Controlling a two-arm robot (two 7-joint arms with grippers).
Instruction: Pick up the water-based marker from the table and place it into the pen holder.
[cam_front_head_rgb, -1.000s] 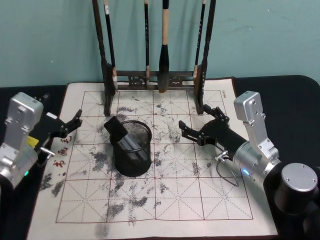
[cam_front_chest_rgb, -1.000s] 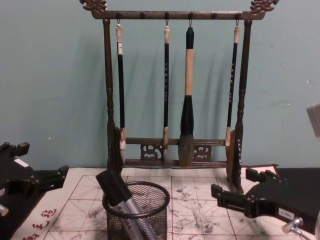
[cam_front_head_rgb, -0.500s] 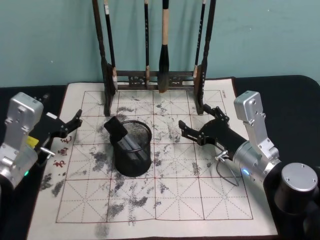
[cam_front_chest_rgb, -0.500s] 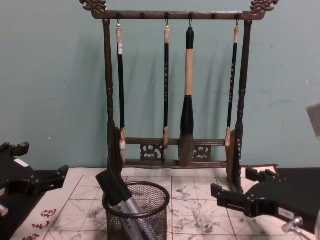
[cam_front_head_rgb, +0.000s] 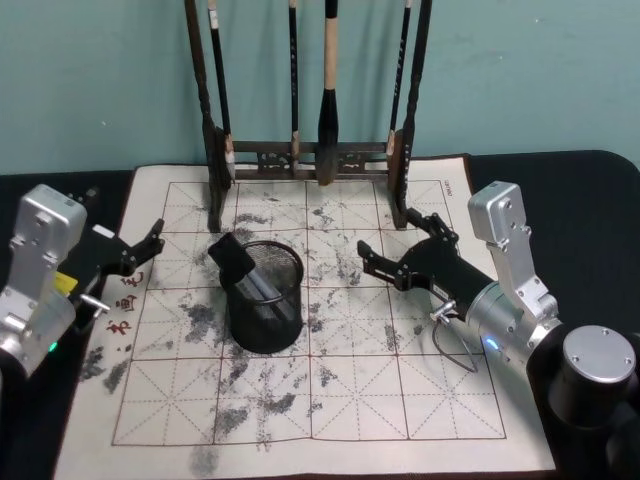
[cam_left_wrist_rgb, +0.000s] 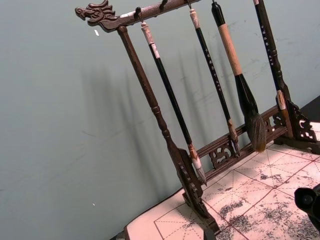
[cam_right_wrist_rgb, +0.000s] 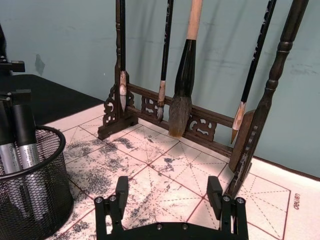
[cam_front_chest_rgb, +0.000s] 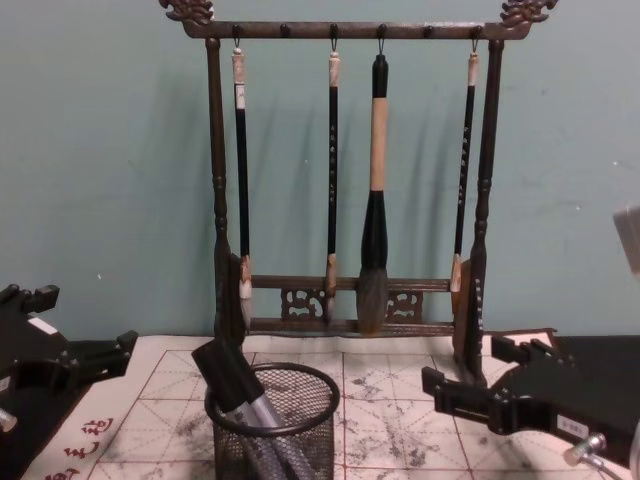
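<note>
I read this as the tail end of the job: the marker (cam_front_head_rgb: 240, 268) already stands in the pen holder (cam_front_head_rgb: 266, 310), leaning to the left with its black cap poking up over the rim. From the right wrist camera I count two grey-barrelled, black-capped markers side by side in the mesh cup, so I cannot say which one is the task's own. I see no marker lying on the paper mat (cam_front_head_rgb: 330, 400) that covers the bench.

My right end effector (cam_front_head_rgb: 400, 250) sits to the right of the pen holder, well apart from it, low over the mat. Its fingers are spread wide with nothing between them, which the right wrist camera shows plainly. My left end effector (cam_front_head_rgb: 148, 248) is off to the left of the holder, near the mat's left edge, also apart from the cup. Its two black fingers look parted and I see nothing gripped there.

The brush rack (cam_front_head_rgb: 310, 150) stands at the far side of the mat with its brushes hanging, clear of both arms.

As I judge it, the placing step is done and nothing needs grasping. The next move only calls for drawing both arms back to rest, keeping the right one away from the rack's near post and neither one brushing the cup.
</note>
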